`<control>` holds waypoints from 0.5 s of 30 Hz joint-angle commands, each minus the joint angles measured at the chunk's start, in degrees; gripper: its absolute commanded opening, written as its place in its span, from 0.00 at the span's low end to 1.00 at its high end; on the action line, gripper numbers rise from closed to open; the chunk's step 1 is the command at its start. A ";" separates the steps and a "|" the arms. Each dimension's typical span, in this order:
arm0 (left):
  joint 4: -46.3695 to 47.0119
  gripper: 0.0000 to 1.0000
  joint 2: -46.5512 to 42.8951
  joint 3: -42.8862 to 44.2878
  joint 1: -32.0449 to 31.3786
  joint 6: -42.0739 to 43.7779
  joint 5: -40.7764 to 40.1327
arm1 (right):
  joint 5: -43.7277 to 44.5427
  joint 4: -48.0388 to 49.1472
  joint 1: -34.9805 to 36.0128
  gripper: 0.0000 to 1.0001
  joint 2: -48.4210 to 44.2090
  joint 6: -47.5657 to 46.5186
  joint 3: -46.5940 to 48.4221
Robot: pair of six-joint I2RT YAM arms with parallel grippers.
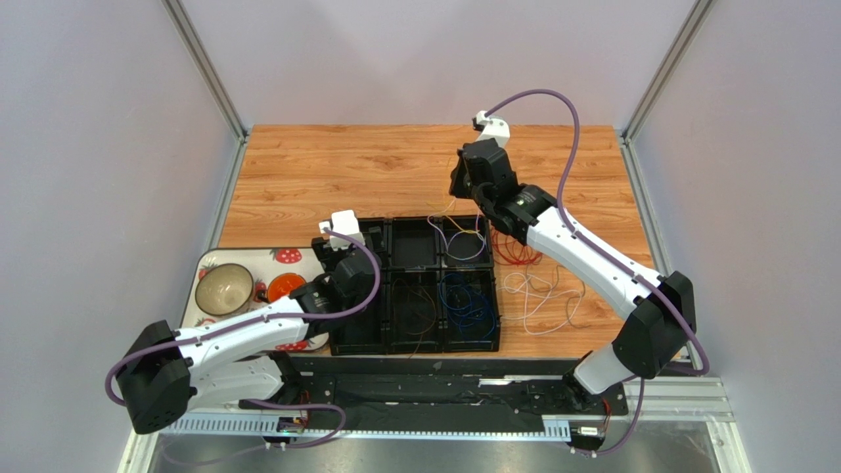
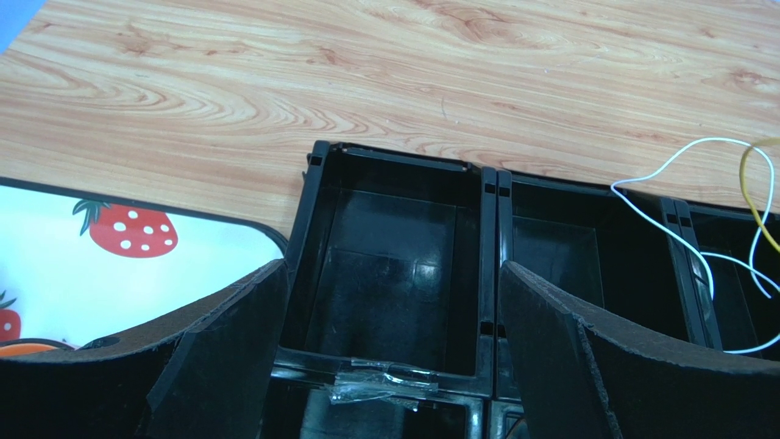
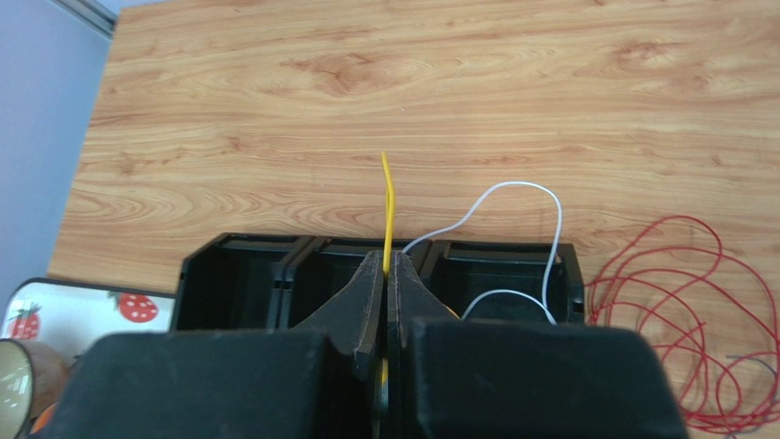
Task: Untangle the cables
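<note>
Right gripper pinches yellow cable, left gripper spread, empty; blue cables binned, red cables and white cables centre-right unsorted

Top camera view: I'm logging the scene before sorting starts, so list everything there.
table: one, wood-brown, under everything.
compartment bin: one, black, six cells, centre.
red cables: several loops, on table right of bin.
white cables: several, far-right cell and table beside bin.
blue cables: several, near-right cell.
yellow cable: one, held over bin's far side.
tray: one, white with strawberries, left of bin.
bowl: one, beige, on tray.
red-orange item: one, beside bowl.
left claw: black, open, over far-left cell.
right claw: black, shut on yellow cable.
</note>
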 commanded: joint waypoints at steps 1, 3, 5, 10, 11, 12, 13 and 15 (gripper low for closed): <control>2.00 0.93 0.27 0.93 0.39 -0.71 -1.33 | 4.69 0.68 -0.02 0.00 -0.92 -0.50 -2.29; 2.01 0.93 0.71 1.19 0.39 -0.62 -1.33 | 5.57 0.76 0.07 0.00 -0.30 -0.24 -3.25; 1.83 0.93 0.88 1.46 0.39 -0.53 -1.33 | 6.01 0.33 0.06 0.00 1.10 0.20 -3.69; 1.74 0.93 0.97 1.46 0.39 -0.62 -1.33 | 7.25 -1.35 -0.02 0.00 3.57 1.17 -4.22; 1.83 0.93 1.15 1.37 0.39 -0.62 -1.33 | 6.63 -1.52 -0.02 0.00 4.70 1.26 -4.22; 1.74 0.93 1.06 1.46 0.39 -0.62 -1.33 | 6.02 -2.22 -0.02 0.00 5.50 1.43 -3.88; 1.83 0.93 1.15 1.63 0.39 -0.53 -1.33 | 5.49 -2.83 -0.02 0.00 6.29 1.70 -3.61; 1.74 0.93 1.41 1.72 0.48 -0.53 -1.33 | 5.14 -5.20 0.06 0.00 8.39 2.66 -3.00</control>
